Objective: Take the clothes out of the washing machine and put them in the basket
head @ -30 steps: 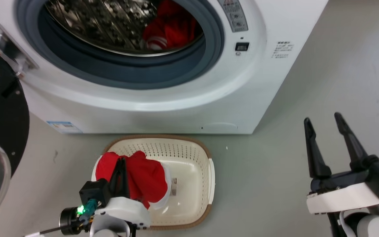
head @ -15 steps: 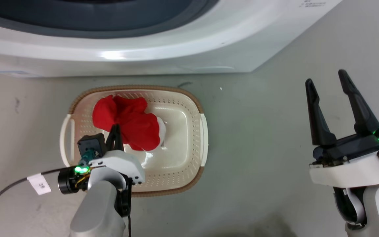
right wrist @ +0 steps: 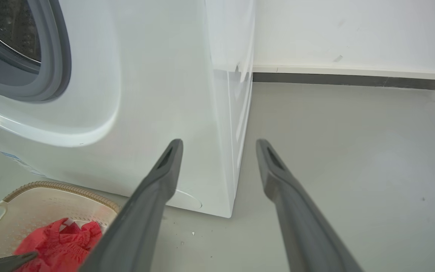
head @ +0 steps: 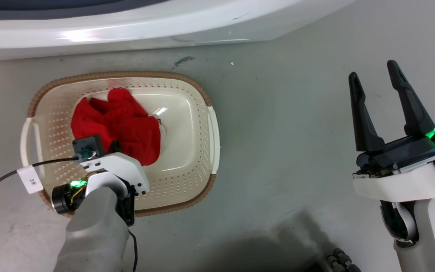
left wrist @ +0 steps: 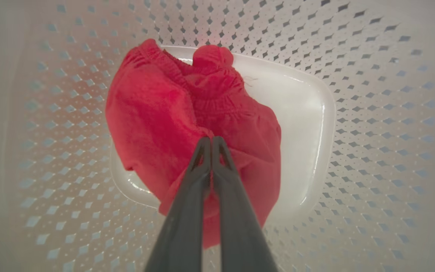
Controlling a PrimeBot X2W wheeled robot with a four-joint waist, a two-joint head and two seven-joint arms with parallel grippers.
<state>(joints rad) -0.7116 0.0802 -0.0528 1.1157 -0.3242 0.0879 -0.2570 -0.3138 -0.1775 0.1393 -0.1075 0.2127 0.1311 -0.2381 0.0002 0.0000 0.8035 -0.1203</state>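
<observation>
The basket stands on the floor before the washing machine. A crumpled red garment of the clothes lies in it, left of the middle. My left gripper reaches down into the basket. In the left wrist view it is shut on the red fabric, above the basket's bottom. My right gripper hangs open and holds nothing, over bare floor to the right. The right wrist view shows the right gripper before the machine's corner, the basket and the clothes.
Grey floor spreads between the basket and my right arm. A black cable with a white tag trails left of the basket. A wall with a dark baseboard runs behind the machine. The grey door ring shows at upper left.
The head camera has tilted down, so the drum has left the picture. My left gripper has sunk lower into the basket with the red garment. The right gripper stays open.
</observation>
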